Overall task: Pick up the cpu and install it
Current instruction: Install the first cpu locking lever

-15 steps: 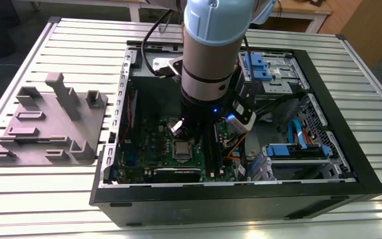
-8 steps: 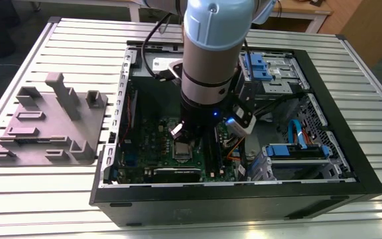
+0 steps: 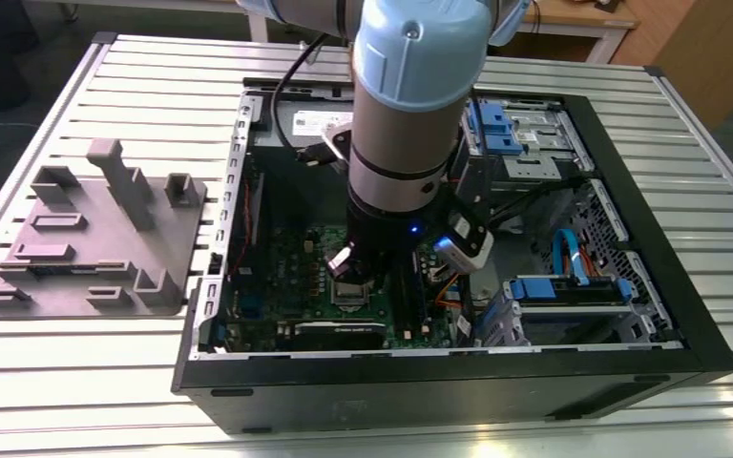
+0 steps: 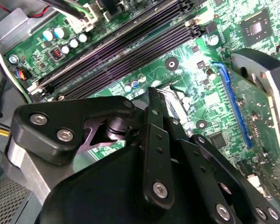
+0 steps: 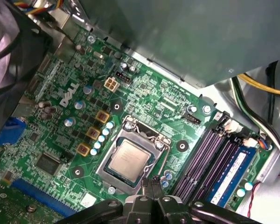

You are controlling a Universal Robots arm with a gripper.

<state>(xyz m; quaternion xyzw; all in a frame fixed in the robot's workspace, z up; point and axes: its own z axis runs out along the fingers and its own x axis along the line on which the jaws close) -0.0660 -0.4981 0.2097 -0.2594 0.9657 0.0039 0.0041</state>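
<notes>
The cpu [image 5: 128,159], a small square chip with a pale metal top, lies flat inside the silver socket frame [image 5: 113,139] on the green motherboard [image 5: 149,93]. My gripper [image 5: 151,183] hangs just over the socket's edge, its two black fingertips pressed together with nothing between them. In the second wrist view the gripper [image 4: 153,95] points down at the socket area [image 4: 177,100], and its own body hides the chip. In the exterior view the arm [image 3: 399,114] reaches straight down into the open computer case [image 3: 672,286], with the gripper [image 3: 351,277] low over the board.
Long dark memory slots [image 5: 200,158] run beside the socket, one holding a blue-labelled stick [image 5: 233,168]. A graphics card [image 4: 266,88], drive bays [image 3: 519,134] and cables [image 5: 252,107] crowd the case. A grey tray [image 3: 87,239] with raised holders rests on the slatted table at the exterior view's left.
</notes>
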